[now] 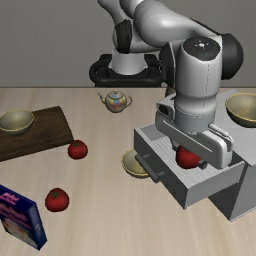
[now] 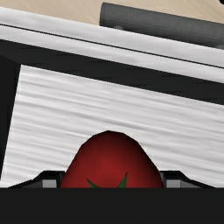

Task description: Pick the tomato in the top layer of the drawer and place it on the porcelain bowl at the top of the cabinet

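Observation:
My gripper point(image 1: 188, 150) hangs over the open top drawer point(image 1: 205, 172) of the grey cabinet point(image 1: 236, 190) on the exterior view's right. A red tomato point(image 1: 187, 158) sits between its fingers, down inside the drawer. In the wrist view the tomato point(image 2: 111, 160) with its green stalk fills the space at my gripper point(image 2: 111, 185), and both fingertips point(image 2: 49, 182) press its sides. The drawer's pale floor point(image 2: 105, 101) lies beyond it. The porcelain bowl point(image 1: 243, 108) stands on the cabinet's top, behind my hand and toward the exterior view's right.
Two more tomatoes point(image 1: 77, 150) point(image 1: 57, 200) lie on the table. A small bowl point(image 1: 135, 163) sits by the drawer's front. A wooden board point(image 1: 40, 135) carries another bowl point(image 1: 16, 122). A teapot point(image 1: 117, 100) and a blue box point(image 1: 22, 215) stand apart.

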